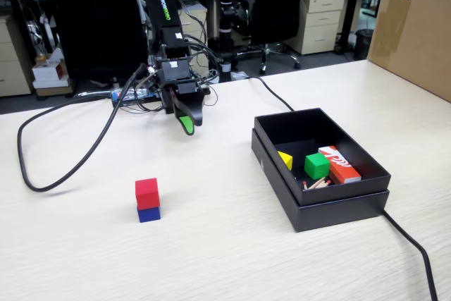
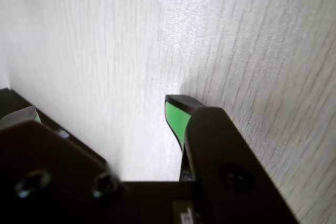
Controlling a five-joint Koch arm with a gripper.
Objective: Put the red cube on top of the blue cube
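The red cube (image 1: pixel 146 192) sits squarely on top of the blue cube (image 1: pixel 149 213) on the pale wooden table (image 1: pixel 211 244), left of centre in the fixed view. My gripper (image 1: pixel 187 121) hangs far behind them near the arm's base, pointing down and well apart from the stack. In the wrist view my gripper (image 2: pixel 100 113) is open. Its green-padded fingertips (image 2: pixel 176 119) stand wide apart with only bare tabletop between them. Neither cube shows in the wrist view.
A black open box (image 1: pixel 317 206) stands at the right, holding a yellow piece (image 1: pixel 285 160), a green cube (image 1: pixel 316 166) and an orange-red box (image 1: pixel 340 163). A black cable (image 1: pixel 42 185) loops at the left. A cardboard box (image 1: pixel 416 26) is at the far right.
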